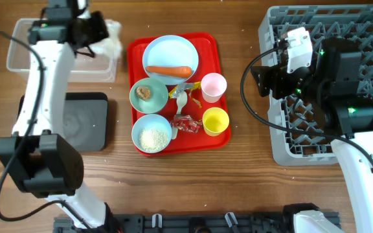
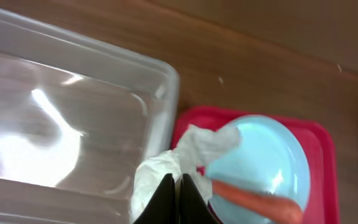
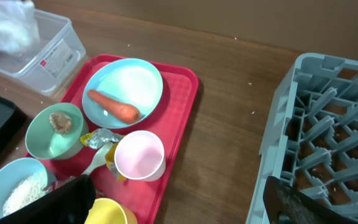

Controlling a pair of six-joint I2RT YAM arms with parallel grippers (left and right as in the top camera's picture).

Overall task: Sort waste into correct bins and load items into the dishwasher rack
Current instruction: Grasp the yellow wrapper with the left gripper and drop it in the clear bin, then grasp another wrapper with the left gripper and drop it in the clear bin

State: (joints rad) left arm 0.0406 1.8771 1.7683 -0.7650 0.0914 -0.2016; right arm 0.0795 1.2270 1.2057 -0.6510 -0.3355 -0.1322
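Observation:
My left gripper [image 2: 180, 186] is shut on a crumpled white tissue [image 2: 166, 168] and holds it over the right end of the clear plastic bin [image 1: 31, 61]; the tissue also shows from overhead [image 1: 112, 40]. The red tray [image 1: 206, 139] holds a blue plate [image 1: 170, 53] with a carrot [image 1: 168, 70], a green bowl [image 1: 149, 95], a blue bowl of rice [image 1: 151, 133], a pink cup [image 1: 213, 87], a yellow cup [image 1: 215, 120], a spoon and wrappers. My right gripper [image 3: 179, 205] is open and empty at the left edge of the grey dishwasher rack [image 1: 277, 129].
A black flat bin [image 1: 86, 123] lies left of the tray, below the clear bin. The dishwasher rack [image 3: 328, 124] fills the right side. Bare wooden table [image 3: 229, 124] separates tray and rack.

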